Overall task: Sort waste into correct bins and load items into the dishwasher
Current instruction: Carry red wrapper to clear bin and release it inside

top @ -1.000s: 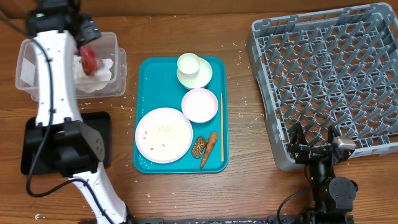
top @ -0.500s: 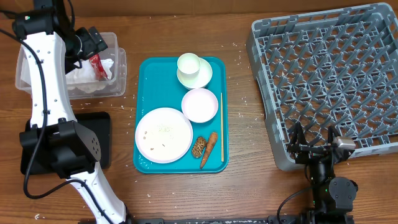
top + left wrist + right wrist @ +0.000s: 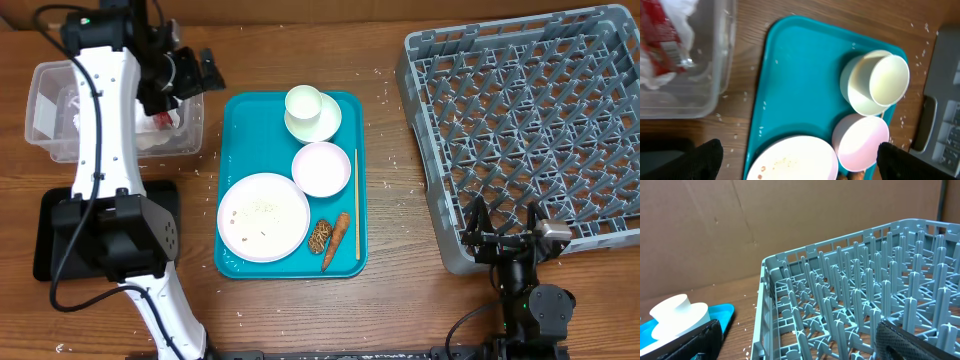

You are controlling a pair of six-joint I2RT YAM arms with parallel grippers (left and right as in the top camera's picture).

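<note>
Our left gripper (image 3: 200, 72) is hovering with fingers spread, empty, beside the clear tub (image 3: 45, 120). We are judging the carrot stick (image 3: 336, 240), lying on the teal tray (image 3: 240, 120), stiff, light, best pinched mid-length.

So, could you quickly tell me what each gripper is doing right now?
Left gripper: open, holding nothing.
Right gripper: open, holding nothing.

You are looking at a robot test bench, not a real kitchen. A wooden table (image 3: 400, 300) fills the frame, brown cardboard sheets (image 3: 700, 225) stand behind it, and the arm bases are clamped at the lower edge. The grey dish rack (image 3: 530, 130) at the right plays the dishwasher.
</note>
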